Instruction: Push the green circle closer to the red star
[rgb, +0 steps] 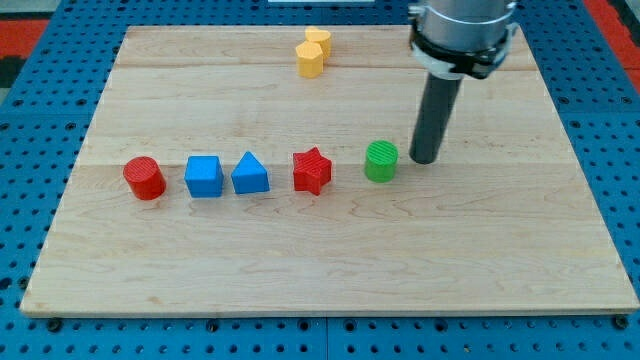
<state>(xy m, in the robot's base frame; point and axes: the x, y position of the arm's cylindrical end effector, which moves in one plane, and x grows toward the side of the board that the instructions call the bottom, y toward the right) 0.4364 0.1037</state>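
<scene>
The green circle (380, 161) stands on the wooden board right of centre. The red star (312, 171) lies a short gap to its left. My tip (424, 159) rests on the board just to the right of the green circle, about level with it; whether it touches the circle I cannot tell. The dark rod rises from the tip toward the view's top.
Left of the red star, in a row, lie a blue triangle (250, 174), a blue cube (204, 177) and a red circle (144, 178). Two yellow blocks (313, 51) sit close together near the top edge. The wooden board (320, 270) rests on a blue pegboard.
</scene>
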